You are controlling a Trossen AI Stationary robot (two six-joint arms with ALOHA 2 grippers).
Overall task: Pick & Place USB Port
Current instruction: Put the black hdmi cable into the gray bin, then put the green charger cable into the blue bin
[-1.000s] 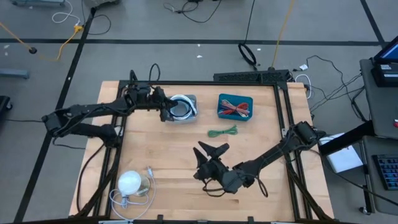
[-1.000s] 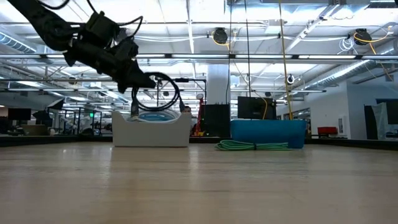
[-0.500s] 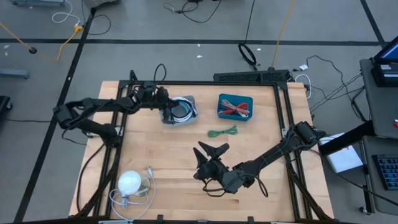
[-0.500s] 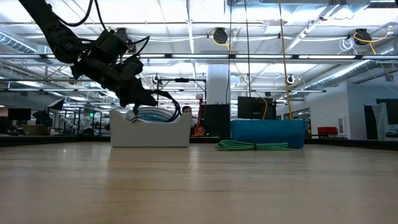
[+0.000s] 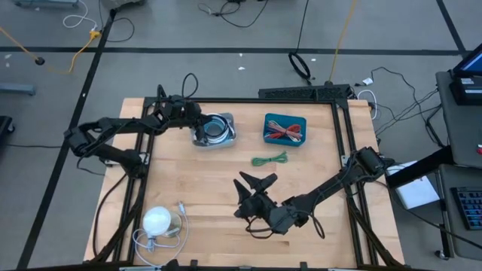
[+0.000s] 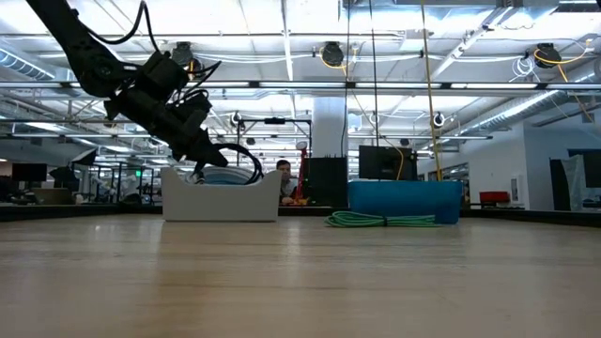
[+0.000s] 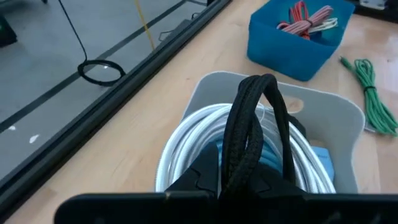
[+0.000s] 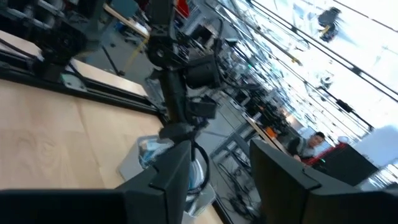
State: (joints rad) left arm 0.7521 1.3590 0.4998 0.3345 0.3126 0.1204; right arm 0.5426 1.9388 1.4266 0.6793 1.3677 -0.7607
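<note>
Currently the black braided USB cable [image 7: 252,134] is pinched in the closed jaws of the left gripper [image 5: 197,129], its loop arching up over the grey rectangular plastic bin [image 5: 226,119]. The bin sits at about 11 o'clock on the light wooden surface [image 5: 203,181]. Inside it lie a coiled white cable [image 7: 186,146] and something light blue [image 7: 320,155] under the coils; can't tell what that is.

In the low view the left gripper [image 6: 192,141] hangs over the middle of the bin, with the black cable curving down across the bin's top edge [image 6: 221,192]. The left arm [image 5: 113,132] reaches in from 9 o'clock.

Just toward 3 o'clock from the grey bin, apart from it, is a blue rectangular plastic bin [image 5: 285,129] holding bundled red and pale cables [image 7: 308,17]. A coiled green cable [image 5: 270,159] lies on the surface at 6 o'clock of the blue bin, close to it but not touching.

The right gripper [image 5: 248,197] is raised near the centre of the surface, toward 6 o'clock, well apart from both bins. Its jaws are parted and hold nothing. The right arm [image 5: 331,188] comes in from 3 o'clock.

At 7 o'clock, near the surface corner, sits a white round dome-shaped object [image 5: 157,220] with a loose white cord [image 5: 151,241] looped around it.

In the low view a person [image 6: 285,178] shows in the room behind the grey bin.
</note>
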